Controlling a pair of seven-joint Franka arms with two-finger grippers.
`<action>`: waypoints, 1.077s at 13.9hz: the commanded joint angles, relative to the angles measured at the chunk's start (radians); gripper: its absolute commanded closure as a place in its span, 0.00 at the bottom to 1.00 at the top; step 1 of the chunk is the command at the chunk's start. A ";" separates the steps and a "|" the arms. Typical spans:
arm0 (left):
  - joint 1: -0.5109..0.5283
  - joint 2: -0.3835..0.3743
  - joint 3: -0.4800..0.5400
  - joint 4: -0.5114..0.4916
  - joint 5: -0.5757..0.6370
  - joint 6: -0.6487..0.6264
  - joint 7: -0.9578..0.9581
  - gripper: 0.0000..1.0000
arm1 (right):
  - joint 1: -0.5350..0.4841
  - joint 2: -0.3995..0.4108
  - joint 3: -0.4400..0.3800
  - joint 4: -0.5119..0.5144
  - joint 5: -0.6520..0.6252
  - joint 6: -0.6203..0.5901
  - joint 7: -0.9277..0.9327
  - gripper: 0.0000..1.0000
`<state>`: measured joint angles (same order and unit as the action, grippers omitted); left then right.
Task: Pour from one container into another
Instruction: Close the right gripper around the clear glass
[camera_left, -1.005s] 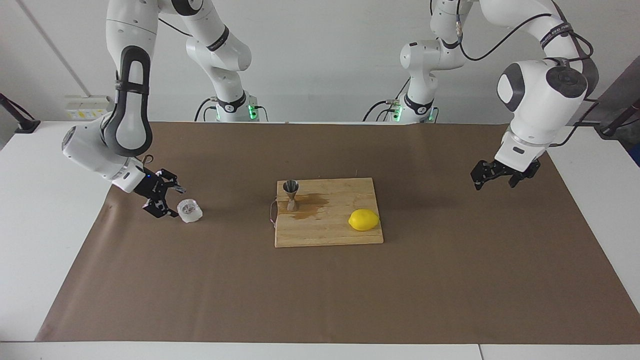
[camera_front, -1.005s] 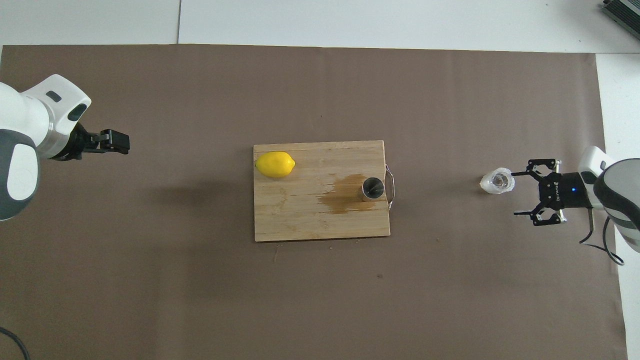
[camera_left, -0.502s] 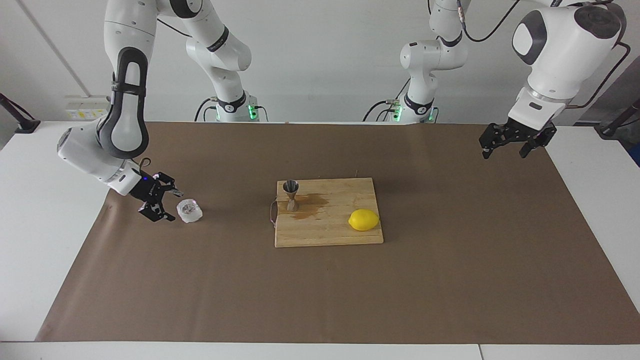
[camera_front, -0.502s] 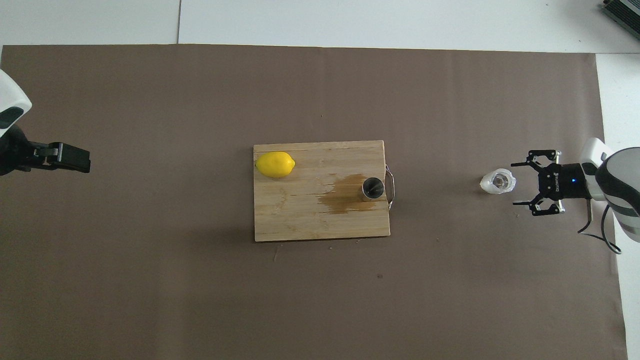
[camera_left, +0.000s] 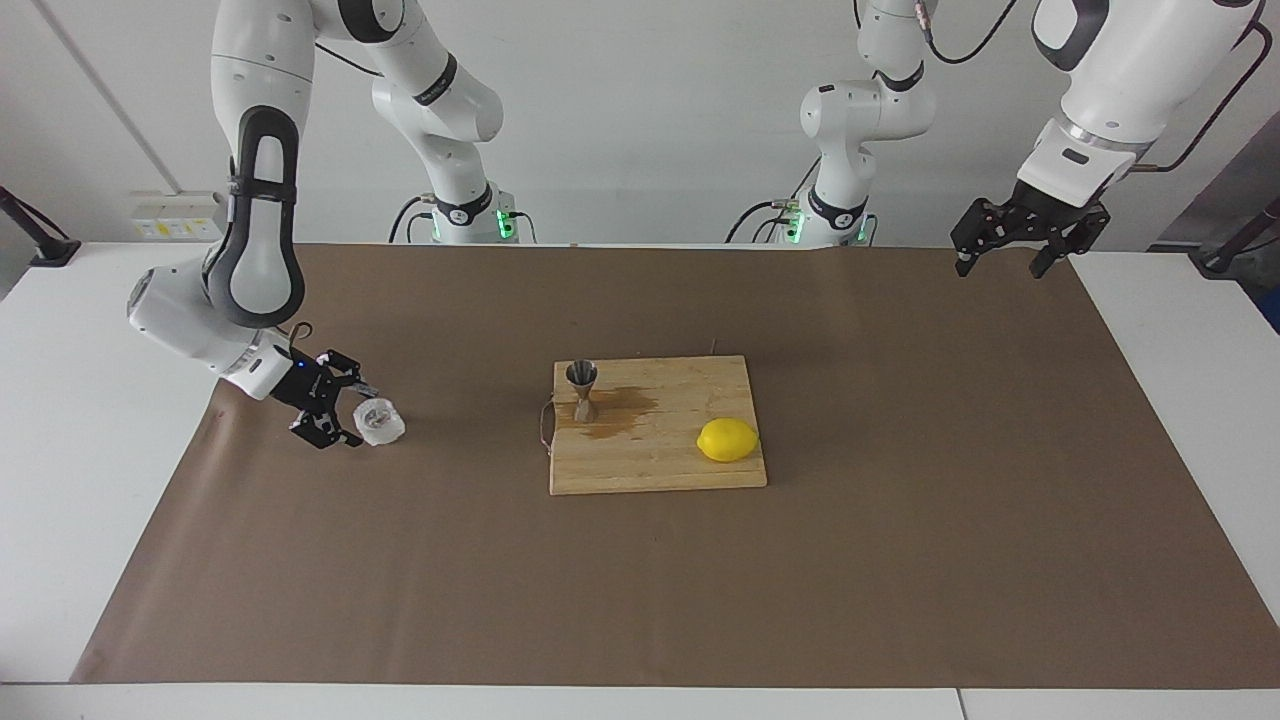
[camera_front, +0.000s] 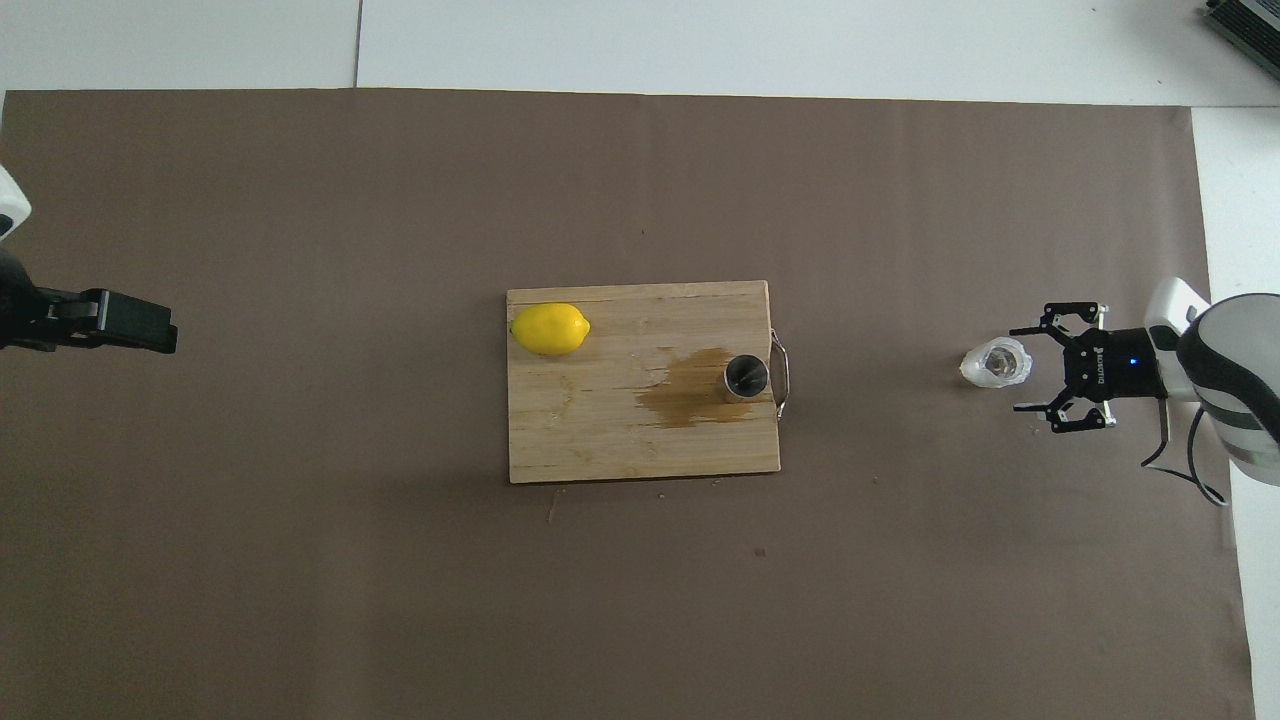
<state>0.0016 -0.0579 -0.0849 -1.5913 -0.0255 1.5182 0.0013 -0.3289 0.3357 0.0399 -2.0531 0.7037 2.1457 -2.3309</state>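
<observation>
One glass cup (camera_left: 380, 421) — just beside the right tool's (camera_left: 345, 412) spread fingertips.

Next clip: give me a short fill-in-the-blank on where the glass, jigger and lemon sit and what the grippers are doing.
1. The metal jigger stands upright on the wooden ____.
2. The yellow ____ lies on the cutting board's end toward the left arm.
3. The open right gripper is beside the clear glass cup, which rests on the brown ____.
4. The left gripper, raised, holds ____.

Missing words: cutting board; lemon; paper; nothing
</observation>
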 joint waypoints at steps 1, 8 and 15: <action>-0.008 -0.049 -0.001 -0.090 -0.008 0.048 -0.020 0.00 | 0.002 -0.004 0.006 -0.039 0.054 0.048 -0.034 0.00; -0.008 -0.045 -0.001 -0.063 0.002 -0.007 -0.023 0.00 | 0.011 -0.007 0.008 -0.041 0.068 0.048 -0.033 0.69; -0.006 -0.054 -0.003 -0.079 0.001 -0.006 -0.030 0.00 | 0.092 -0.112 0.009 -0.038 0.066 0.045 0.111 1.00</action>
<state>0.0016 -0.0827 -0.0931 -1.6426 -0.0256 1.5212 -0.0174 -0.2639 0.2805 0.0443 -2.0731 0.7413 2.1790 -2.2861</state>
